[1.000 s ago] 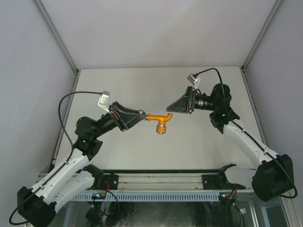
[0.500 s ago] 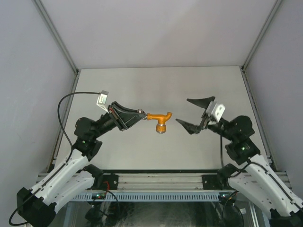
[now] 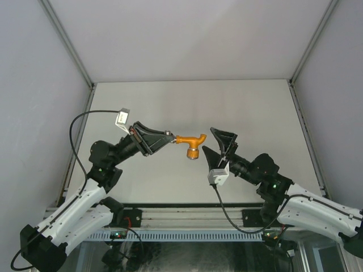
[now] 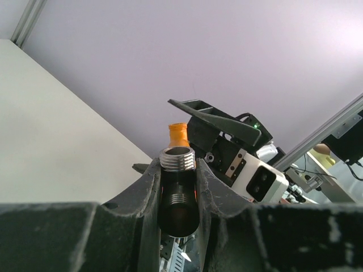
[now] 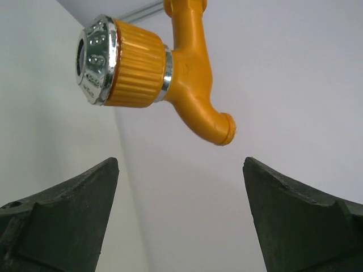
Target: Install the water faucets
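- While the pipe fitting (image 4: 178,160) is pinched in the left gripper (image 3: 170,137), where is the faucet (image 3: 191,143) found?
- Above the bench (image 3: 255,107), at nine o'clock from the spread right gripper (image 3: 218,146), its axis laid three-to-nine.

Orange-yellow tap (image 3: 191,143), bent spout, chrome-rimmed knob, aloft at left tool (image 3: 170,137) tip.

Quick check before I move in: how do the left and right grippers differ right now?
The left gripper is shut on the pipe fitting that the faucet is attached to; the right gripper is open and holds nothing. The left gripper touches the pipe fitting, while the right gripper only faces the spout with its fingers spread, not touching it. Both point at the faucet, from opposite sides.
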`<act>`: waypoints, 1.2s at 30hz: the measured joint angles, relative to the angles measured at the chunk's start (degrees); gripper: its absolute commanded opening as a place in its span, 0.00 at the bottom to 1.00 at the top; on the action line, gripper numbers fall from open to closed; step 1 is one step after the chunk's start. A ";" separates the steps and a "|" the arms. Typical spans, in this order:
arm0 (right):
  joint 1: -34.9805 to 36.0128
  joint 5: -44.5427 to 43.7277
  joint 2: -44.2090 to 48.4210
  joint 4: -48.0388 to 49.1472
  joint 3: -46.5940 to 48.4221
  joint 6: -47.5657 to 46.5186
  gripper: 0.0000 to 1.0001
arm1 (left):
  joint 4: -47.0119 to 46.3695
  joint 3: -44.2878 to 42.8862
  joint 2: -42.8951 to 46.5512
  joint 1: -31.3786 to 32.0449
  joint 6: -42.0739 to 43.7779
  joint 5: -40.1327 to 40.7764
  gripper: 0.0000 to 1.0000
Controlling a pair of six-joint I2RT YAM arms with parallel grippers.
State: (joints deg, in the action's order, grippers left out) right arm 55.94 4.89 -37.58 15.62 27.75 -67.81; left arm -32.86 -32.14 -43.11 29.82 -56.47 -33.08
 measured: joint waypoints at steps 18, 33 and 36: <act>8.66 -5.77 -11.50 19.30 -0.39 -22.29 0.54 | -0.04 0.13 0.17 0.00 -2.69 1.92 0.00; 8.96 -4.20 -8.22 11.47 1.73 -14.47 0.16 | 0.63 0.66 0.72 0.04 -3.39 1.49 0.00; 8.15 -2.32 -6.82 5.81 4.33 -8.28 0.12 | 0.37 0.66 0.74 0.04 -3.41 1.09 0.00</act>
State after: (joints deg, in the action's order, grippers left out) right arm 64.10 2.57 -44.40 21.43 32.08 -76.09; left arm -32.49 -31.48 -42.37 29.87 -59.88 -31.99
